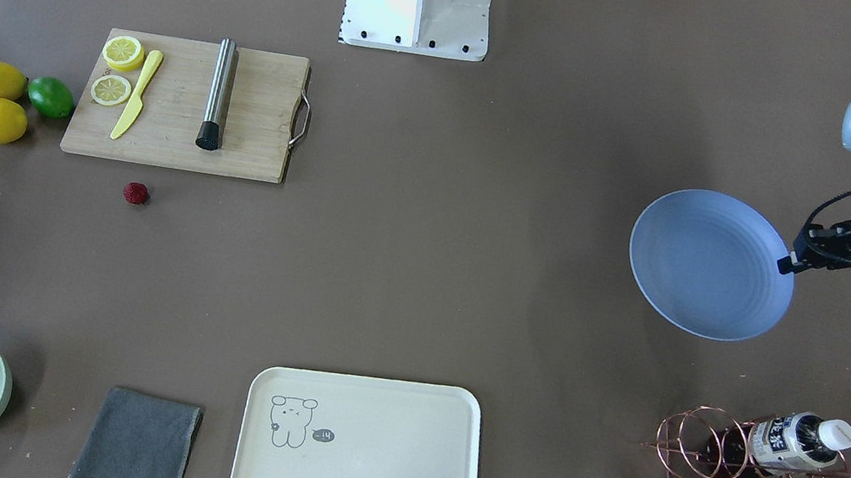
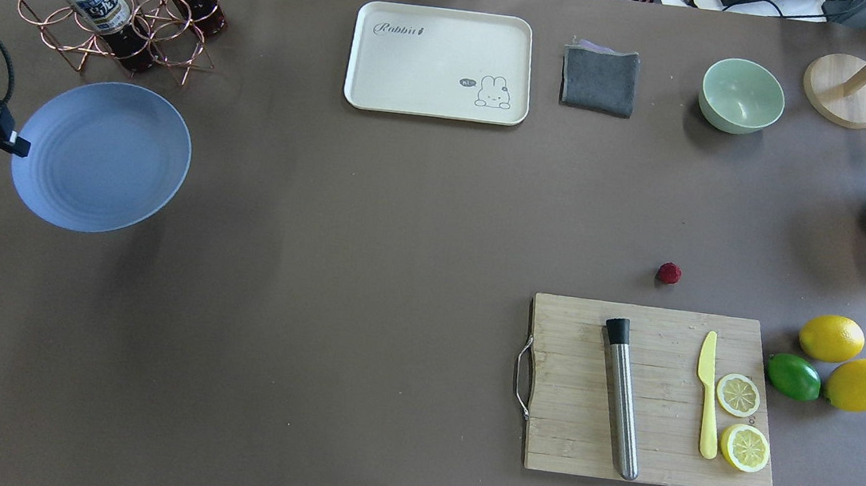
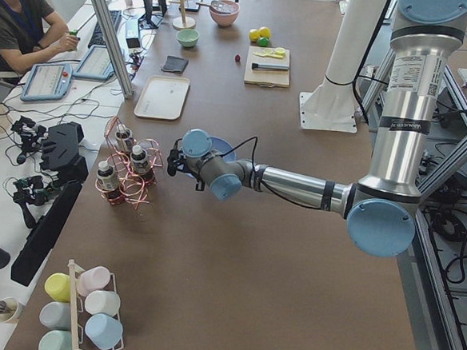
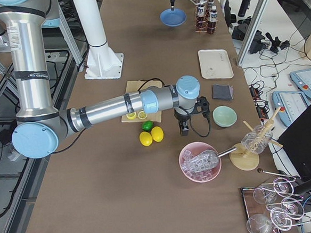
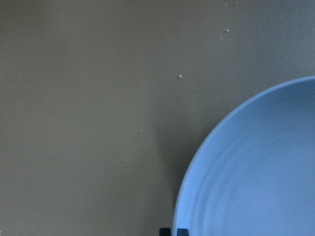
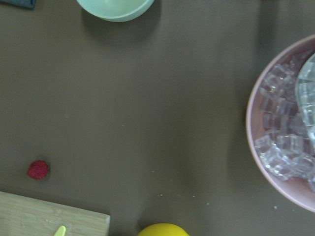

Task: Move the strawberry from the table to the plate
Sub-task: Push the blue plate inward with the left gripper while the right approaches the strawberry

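Note:
The strawberry (image 1: 135, 193) (image 2: 669, 273) is a small dark red berry lying on the brown table (image 2: 366, 268), just beyond the far edge of the cutting board. It also sits at the lower left of the right wrist view (image 6: 38, 169). The light blue plate (image 1: 708, 264) (image 2: 100, 156) (image 5: 256, 172) is far across the table on my left side. My left gripper (image 1: 789, 264) (image 2: 18, 146) is shut on the plate's rim. My right gripper (image 4: 183, 129) hangs above the table between the lemons and the green bowl. It is wide open.
A wooden cutting board (image 2: 567, 418) holds a metal rod, a yellow knife and lemon slices. Two lemons (image 2: 832, 337) and a lime (image 2: 793, 376) lie beside it. A pink bowl of ice (image 6: 285, 147), green bowl (image 2: 741, 95), grey cloth (image 2: 599, 79), cream tray (image 2: 440, 63) and bottle rack (image 2: 115, 8) stand around.

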You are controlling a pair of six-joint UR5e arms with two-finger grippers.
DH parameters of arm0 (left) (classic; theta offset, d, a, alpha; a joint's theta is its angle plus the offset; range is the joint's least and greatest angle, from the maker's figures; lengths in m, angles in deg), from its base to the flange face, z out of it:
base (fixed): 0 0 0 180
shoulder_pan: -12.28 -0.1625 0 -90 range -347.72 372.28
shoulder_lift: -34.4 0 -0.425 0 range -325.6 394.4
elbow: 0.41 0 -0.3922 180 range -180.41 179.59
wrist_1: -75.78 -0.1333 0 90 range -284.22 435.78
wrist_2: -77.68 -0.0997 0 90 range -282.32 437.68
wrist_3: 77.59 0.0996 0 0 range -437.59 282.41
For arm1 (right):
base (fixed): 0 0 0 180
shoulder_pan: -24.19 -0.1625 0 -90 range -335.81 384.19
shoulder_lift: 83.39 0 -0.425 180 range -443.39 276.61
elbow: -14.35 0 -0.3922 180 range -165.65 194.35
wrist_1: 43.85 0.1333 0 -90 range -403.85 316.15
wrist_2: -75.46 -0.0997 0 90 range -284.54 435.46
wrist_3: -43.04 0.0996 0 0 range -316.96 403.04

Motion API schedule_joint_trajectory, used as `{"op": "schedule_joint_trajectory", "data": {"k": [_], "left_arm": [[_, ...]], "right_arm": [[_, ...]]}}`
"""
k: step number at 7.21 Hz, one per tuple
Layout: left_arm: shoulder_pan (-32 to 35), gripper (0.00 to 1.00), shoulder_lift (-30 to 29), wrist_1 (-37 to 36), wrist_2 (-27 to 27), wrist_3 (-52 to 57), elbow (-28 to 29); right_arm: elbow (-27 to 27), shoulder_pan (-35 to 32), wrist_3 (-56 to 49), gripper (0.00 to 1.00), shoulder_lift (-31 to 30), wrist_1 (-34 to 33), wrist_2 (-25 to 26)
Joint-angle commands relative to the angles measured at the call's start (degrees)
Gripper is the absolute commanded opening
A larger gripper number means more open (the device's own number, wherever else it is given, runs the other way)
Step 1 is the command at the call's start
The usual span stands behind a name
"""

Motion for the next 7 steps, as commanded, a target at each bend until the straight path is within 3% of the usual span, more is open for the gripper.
{"op": "schedule_joint_trajectory", "data": {"k": [1,3,7], "left_arm": [[-10.3,0.00,-2.5,0.0,-7.4,-14.4,-6.9],[-18.7,0.00,-9.6,-0.1,-13.7,-25.2,-6.3],[-28.0,0.00,-17.3,-4.0,-22.8,-32.1,-5.5]], "right_arm": [[0.0,10.3,13.0,1.00,2.8,5.6,2.6],[4.7,16.8,20.6,1.00,4.6,15.0,6.9],[7.1,27.4,26.2,0.97,7.0,16.4,16.3]]}}
